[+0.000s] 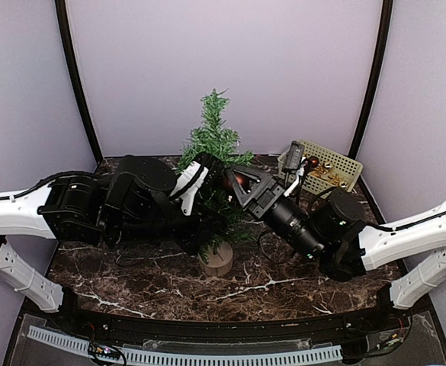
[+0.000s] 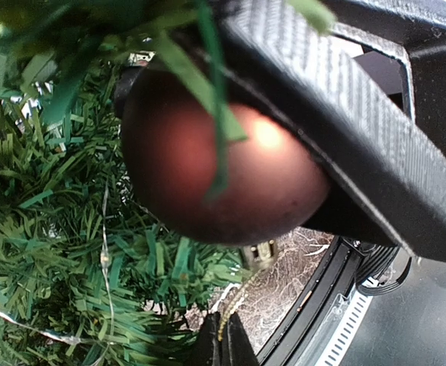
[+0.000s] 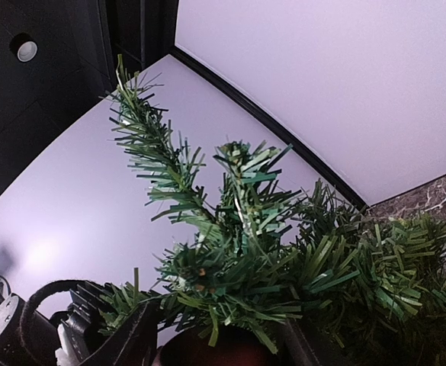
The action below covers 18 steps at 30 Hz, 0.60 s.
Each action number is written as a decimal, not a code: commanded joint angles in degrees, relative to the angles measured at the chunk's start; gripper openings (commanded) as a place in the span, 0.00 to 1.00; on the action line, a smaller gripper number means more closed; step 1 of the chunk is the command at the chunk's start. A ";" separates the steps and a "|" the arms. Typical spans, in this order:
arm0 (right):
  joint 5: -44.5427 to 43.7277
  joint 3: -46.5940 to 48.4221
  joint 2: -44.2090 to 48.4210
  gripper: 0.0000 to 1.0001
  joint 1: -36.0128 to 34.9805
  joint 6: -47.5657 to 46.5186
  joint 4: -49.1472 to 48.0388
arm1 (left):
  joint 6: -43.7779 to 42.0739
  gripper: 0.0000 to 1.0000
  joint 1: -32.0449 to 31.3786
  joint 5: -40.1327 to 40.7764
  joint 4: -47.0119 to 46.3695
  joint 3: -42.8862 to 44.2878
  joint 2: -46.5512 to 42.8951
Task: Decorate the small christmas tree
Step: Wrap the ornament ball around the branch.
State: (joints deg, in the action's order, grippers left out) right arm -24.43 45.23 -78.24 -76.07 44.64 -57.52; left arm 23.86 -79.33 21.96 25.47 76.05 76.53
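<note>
1. On the marble table's (image 1: 131, 284) centre, the small christmas tree (image 1: 216, 141) is stood upright; tipping is risked if branches are dragged.
2. Red ball (image 2: 223, 164): grasped by right gripper (image 1: 239, 183), among needles.
3. Gold cord (image 2: 235, 299): pinched by left gripper (image 2: 223, 347); snagging possible.

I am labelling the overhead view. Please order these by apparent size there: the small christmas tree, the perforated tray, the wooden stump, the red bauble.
1. small christmas tree
2. perforated tray
3. wooden stump
4. red bauble, which is partly hidden, so this place is less sure
</note>
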 commanded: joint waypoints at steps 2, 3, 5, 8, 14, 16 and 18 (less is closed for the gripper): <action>0.08 1.88 -0.10 0.53 -0.55 -1.59 -4.21 | -1.83 0.00 0.23 1.35 0.54 1.94 -0.52; -0.18 1.88 -0.13 0.53 -0.51 -1.74 -4.19 | -2.05 0.00 0.23 1.43 0.45 2.03 -0.56; -0.54 1.88 -0.16 0.53 -0.57 -2.31 -4.12 | -2.18 0.00 0.23 1.57 0.32 2.00 -0.78; -0.67 2.11 -0.35 0.53 -0.54 -3.09 -4.14 | -2.07 0.00 0.62 2.25 0.56 2.00 -1.15; -0.93 2.90 -1.35 0.53 -0.51 -3.86 -3.87 | -2.31 0.00 1.09 2.43 0.28 2.12 -1.19; -0.97 3.09 -1.92 0.53 -0.57 -3.99 -4.05 | -2.32 0.00 1.23 2.46 0.39 2.32 -1.01; -1.14 3.19 -2.36 0.53 -0.52 -4.01 -4.45 | -2.32 0.00 1.40 2.40 0.40 2.34 -0.95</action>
State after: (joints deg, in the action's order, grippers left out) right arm -24.75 46.59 -79.70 -76.09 41.85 -58.74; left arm 22.41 -78.52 23.44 25.50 76.40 76.51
